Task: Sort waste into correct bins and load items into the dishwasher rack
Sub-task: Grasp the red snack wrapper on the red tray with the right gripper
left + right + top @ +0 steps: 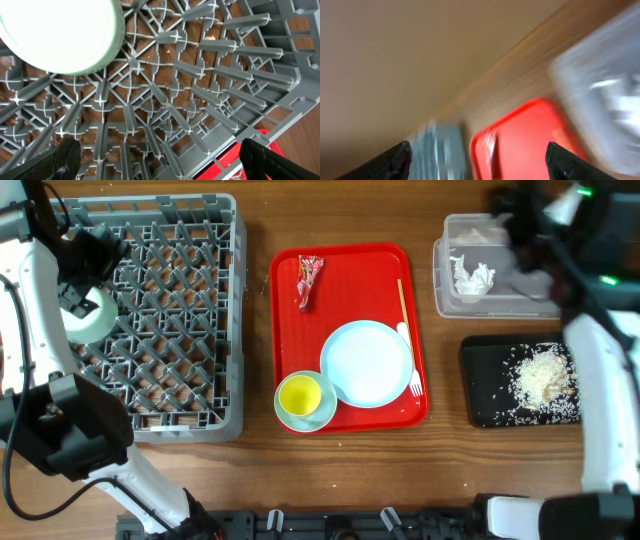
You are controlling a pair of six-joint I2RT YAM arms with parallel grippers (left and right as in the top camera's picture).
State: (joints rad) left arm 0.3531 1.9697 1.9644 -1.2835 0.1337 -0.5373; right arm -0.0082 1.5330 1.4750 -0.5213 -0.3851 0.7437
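Note:
A mint-green bowl (88, 317) lies in the grey dishwasher rack (190, 330) at its left side; it also shows in the left wrist view (60, 35). My left gripper (100, 252) hovers over the rack, open and empty (162, 167). On the red tray (350, 270) lie the red wrapper (308, 280), the plate (367, 363), the white fork (412, 365) and the yellow cup (300, 394) inside a second bowl (322, 412). The tissue (472, 277) sits in the clear tub (445, 285). Rice crumbs (540, 375) lie in the black tray (485, 385). My right gripper (525, 235), open and empty (482, 162), is blurred above the tub.
A thin yellow stick (402, 300) lies on the red tray's right side. The right wrist view is blurred and shows the red tray (530, 140), the rack (437, 150) and the tub (600, 100). Bare wood lies between rack, tray and bins.

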